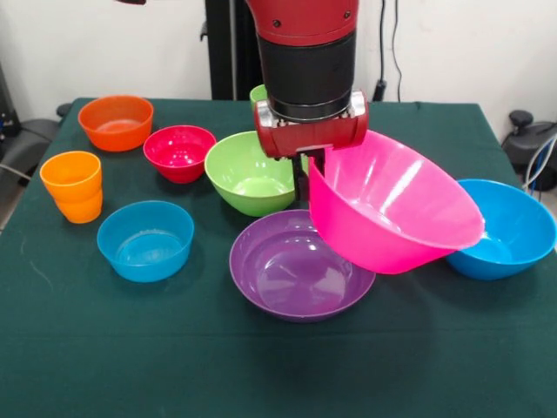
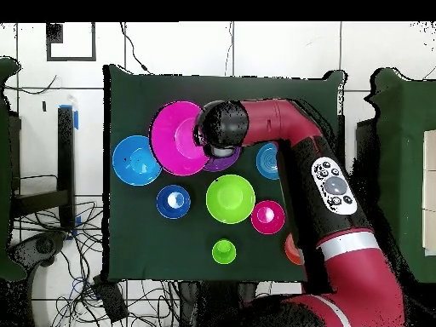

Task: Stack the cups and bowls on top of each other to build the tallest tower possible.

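The big pink bowl [image 1: 396, 209] hangs tilted above the purple bowl [image 1: 296, 270], held at its rim by the claw [image 1: 306, 178]; no tower is built yet; the other bowls and cups sit alone on the tabletop [image 1: 174, 348].

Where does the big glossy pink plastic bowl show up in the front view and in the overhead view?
Front view: the big glossy pink plastic bowl hangs tilted right of centre, at the gripper, over the right edge of the purple bowl.
Overhead view: it sits upper left of centre, beside the arm's end.
Shared landmark: the large sky-blue bowl, next to the pink one in both views.
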`<state>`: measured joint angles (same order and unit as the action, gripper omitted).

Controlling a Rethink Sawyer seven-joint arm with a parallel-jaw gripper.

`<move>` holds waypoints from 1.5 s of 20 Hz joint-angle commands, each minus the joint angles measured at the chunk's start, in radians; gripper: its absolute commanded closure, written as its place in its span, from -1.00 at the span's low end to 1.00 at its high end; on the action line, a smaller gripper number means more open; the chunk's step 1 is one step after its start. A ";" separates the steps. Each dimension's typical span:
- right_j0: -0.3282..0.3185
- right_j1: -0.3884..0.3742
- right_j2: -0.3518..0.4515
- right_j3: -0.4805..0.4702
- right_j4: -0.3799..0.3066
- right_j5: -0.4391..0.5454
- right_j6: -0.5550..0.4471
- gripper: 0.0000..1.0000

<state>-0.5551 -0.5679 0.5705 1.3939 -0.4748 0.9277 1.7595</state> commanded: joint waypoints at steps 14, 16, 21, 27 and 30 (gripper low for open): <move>-0.061 0.140 0.079 -0.164 -0.116 0.148 -0.490 1.00; -0.063 0.143 0.076 -0.163 -0.119 0.152 -0.496 1.00; -0.071 0.145 0.062 -0.143 -0.129 0.134 -0.504 1.00; -0.082 0.119 0.036 -0.028 -0.134 0.076 -0.430 1.00; -0.093 0.098 0.028 0.048 -0.128 0.044 -0.375 1.00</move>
<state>-0.6437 -0.4419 0.6040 1.2870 -0.5483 0.9909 1.5713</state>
